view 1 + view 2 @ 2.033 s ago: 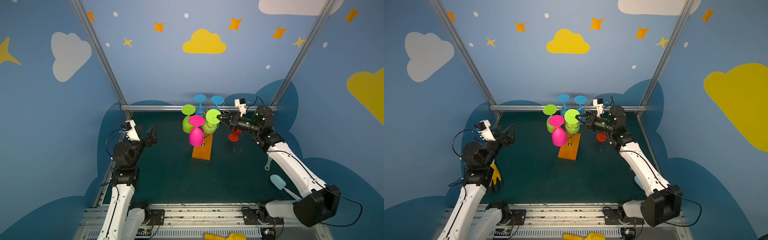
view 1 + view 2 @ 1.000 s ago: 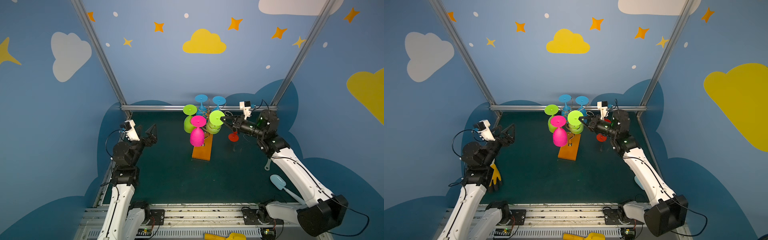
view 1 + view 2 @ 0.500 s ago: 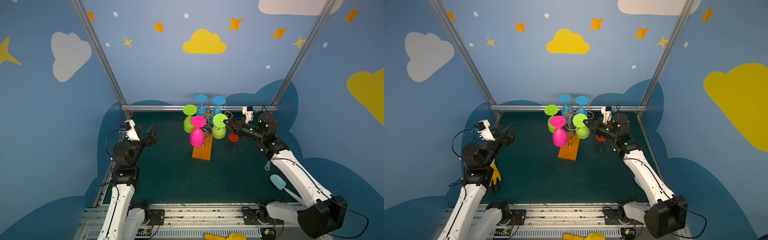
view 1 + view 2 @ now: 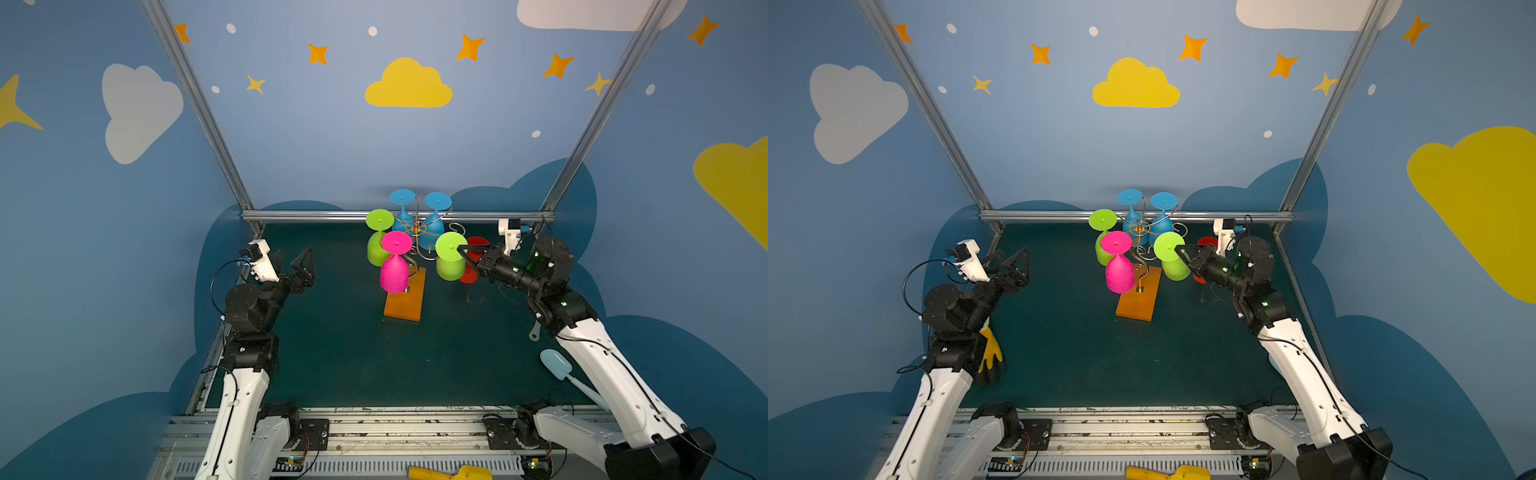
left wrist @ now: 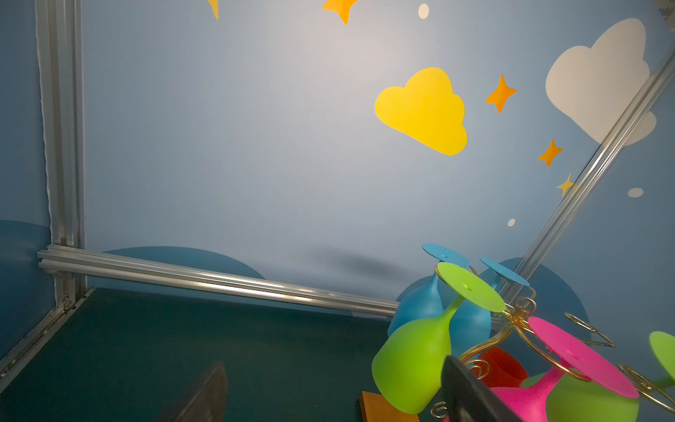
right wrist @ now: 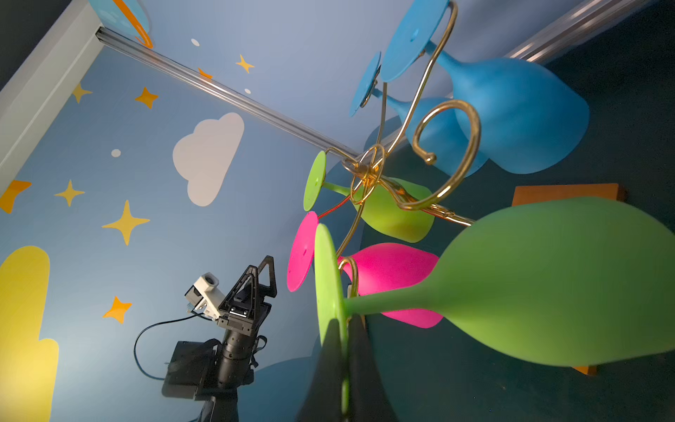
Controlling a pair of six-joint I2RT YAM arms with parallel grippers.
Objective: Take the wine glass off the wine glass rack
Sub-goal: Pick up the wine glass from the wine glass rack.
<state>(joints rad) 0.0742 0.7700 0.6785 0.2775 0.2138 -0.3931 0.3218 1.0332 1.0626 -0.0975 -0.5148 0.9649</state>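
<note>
Mid-removal, the right gripper (image 4: 460, 249) pinched the foot of the green wine glass (image 4: 450, 268) just right of the wine glass rack (image 4: 406, 300), next needing a clear pull rightward.

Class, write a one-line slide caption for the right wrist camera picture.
Right gripper pinches the foot of a green wine glass beside the gold wire rack, where a pink glass hangs.

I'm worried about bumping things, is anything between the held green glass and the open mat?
A red glass stands right next to the green glass, behind the right gripper; toward the near mat nothing visible blocks it.
</note>
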